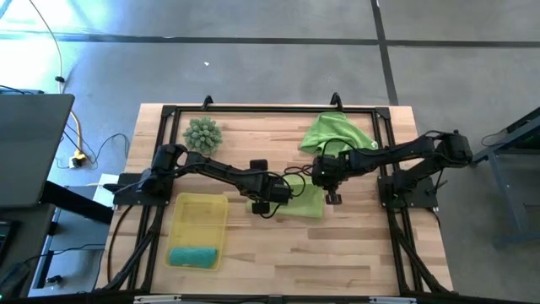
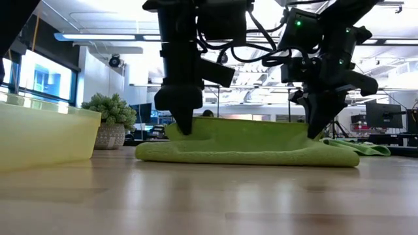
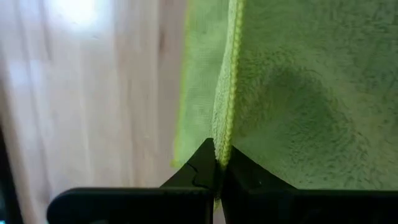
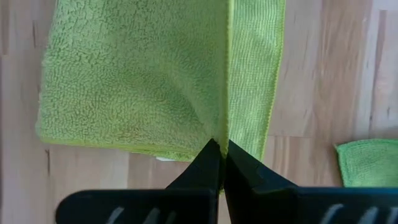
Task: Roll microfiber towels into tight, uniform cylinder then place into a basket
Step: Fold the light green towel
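A lime green towel (image 1: 305, 204) lies folded on the table's middle (image 2: 248, 155), with its upper layer raised as a flap (image 2: 248, 134). My left gripper (image 1: 272, 201) is shut on the flap's left end, and my right gripper (image 1: 332, 196) is shut on its right end. A second lime green towel (image 1: 336, 132) lies crumpled on the table at the far right. The teal towel (image 1: 196, 256) lies rolled in the near end of the yellow basket (image 1: 201, 211) at the near left. My left gripper pinches the towel's stitched edge (image 3: 226, 134) between its two fingers, near the left end of the raised flap (image 2: 186, 130). The fingers point down from above. The edge stands a little above the table, while the towel's lower layers lie flat. My right gripper pinches the same raised edge (image 4: 225, 127) between its two fingers, near the flap's right end (image 2: 312, 134). The fingers point down from above. The flap runs fairly straight between the two grippers, and the rest of the towel lies on the table.
A pale-green potted succulent sits at the far left. A black frame (image 1: 270, 110) runs around the table's edges. Bare wood lies along the near side, right of the basket.
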Available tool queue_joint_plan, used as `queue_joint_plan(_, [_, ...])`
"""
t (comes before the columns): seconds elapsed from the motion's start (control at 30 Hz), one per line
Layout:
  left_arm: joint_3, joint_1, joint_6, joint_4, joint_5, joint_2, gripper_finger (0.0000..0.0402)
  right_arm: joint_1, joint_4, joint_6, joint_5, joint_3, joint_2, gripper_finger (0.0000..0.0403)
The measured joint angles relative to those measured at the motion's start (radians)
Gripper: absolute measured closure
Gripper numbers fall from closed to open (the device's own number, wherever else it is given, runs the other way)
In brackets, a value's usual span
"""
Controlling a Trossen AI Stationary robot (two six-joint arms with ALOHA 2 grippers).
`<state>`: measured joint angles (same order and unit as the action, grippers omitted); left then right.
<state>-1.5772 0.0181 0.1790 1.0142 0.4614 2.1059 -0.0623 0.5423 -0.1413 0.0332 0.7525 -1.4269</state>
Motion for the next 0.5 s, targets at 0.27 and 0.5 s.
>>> queue_joint_plan(0.27, [0.000, -0.002, -0.026, 0.000, 0.024, 0.000, 0.0401, -0.010, -0.006, -0.024, 0.000, 0.000, 0.000, 0.0380])
queue_joint_plan(0.5, [0.000, -0.019, -0.061, -0.003, 0.044, 0.000, 0.0401, -0.010, -0.005, -0.017, -0.059, 0.000, 0.000, 0.0314])
